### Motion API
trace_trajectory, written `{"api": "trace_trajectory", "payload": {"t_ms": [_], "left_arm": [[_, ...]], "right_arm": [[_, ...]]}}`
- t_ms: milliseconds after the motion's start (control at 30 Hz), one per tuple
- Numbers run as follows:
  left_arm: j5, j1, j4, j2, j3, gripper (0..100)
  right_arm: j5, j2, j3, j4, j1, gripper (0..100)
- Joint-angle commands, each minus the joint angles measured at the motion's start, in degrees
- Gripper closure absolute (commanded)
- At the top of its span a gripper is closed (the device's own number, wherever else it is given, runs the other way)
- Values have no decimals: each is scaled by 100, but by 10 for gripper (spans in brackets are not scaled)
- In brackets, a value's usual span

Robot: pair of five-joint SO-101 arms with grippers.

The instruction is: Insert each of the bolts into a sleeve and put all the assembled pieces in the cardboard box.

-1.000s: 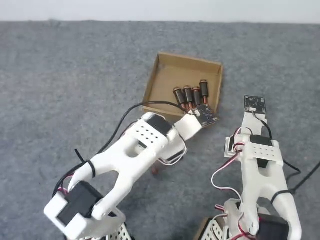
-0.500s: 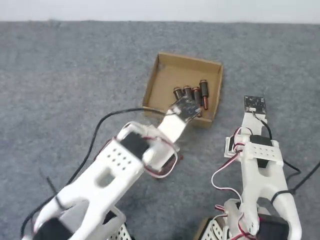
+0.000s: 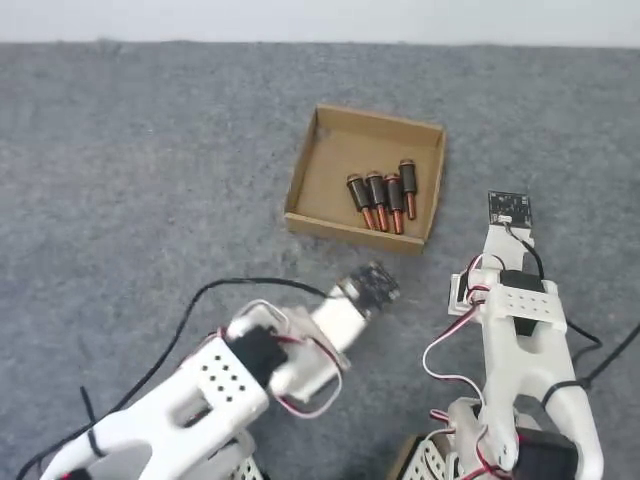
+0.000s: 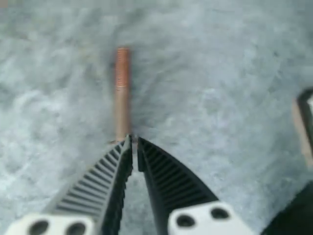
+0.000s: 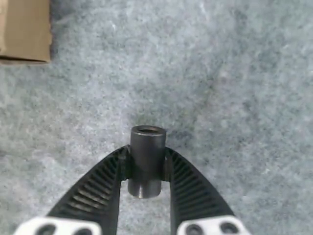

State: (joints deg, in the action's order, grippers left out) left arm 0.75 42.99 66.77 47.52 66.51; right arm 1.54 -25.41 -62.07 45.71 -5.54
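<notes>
Four assembled pieces (image 3: 381, 202) lie in the cardboard box (image 3: 303, 185). The left arm (image 3: 235, 385) folds low, its claw (image 4: 131, 141) pressed together at the near end of a copper bolt (image 4: 121, 93) (flat on the grey felted desk (image 3: 150, 150)). The right claw (image 5: 146, 152) pinches an upright dark sleeve (image 5: 146, 141).

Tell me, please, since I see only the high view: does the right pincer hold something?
Observer: Yes, the right pincer is shut on a dark sleeve, its open end facing away from the wrist.
Operator: Is there any loose bolt?
Observer: A copper bolt lies on the grey carpet just ahead of the left pincer.
Operator: Is it gripped?
Observer: No; the fingers are fully together at its end.
</notes>
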Motion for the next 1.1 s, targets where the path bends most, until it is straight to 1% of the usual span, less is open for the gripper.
{"api": "trace_trajectory", "payload": {"t_ms": [0, 67, 167, 267, 333, 467, 567, 667, 833, 967, 1067], "left_arm": [[88, 888, -88, 132, 127, 989], [123, 1055, -237, 44, 268, 989], [404, 1046, -457, -97, 409, 989], [527, 1037, -818, -246, 637, 988], [527, 818, -1020, -343, 708, 988], [527, 53, -1169, -510, 699, 988], [536, -325, -1301, -747, 699, 988], [756, -440, -1310, -1046, 593, 987], [809, -510, -1486, -1451, 479, 987], [809, -862, -1512, -1521, 365, 987], [809, -1275, -1688, -1521, 303, 987]], "right_arm": [[97, -251, 44, -101, 31, 991], [97, -251, 44, -101, 31, 991], [97, -251, 44, -101, 22, 991], [97, -251, 44, -101, 22, 991], [97, -251, 44, -101, 31, 991], [97, -251, 35, -101, 31, 991], [97, -251, 35, -101, 31, 991], [97, -251, 26, -92, 31, 991], [97, -251, 26, -57, 31, 991], [97, -251, 26, -57, 22, 991], [97, -251, 26, -48, 22, 991]]}}
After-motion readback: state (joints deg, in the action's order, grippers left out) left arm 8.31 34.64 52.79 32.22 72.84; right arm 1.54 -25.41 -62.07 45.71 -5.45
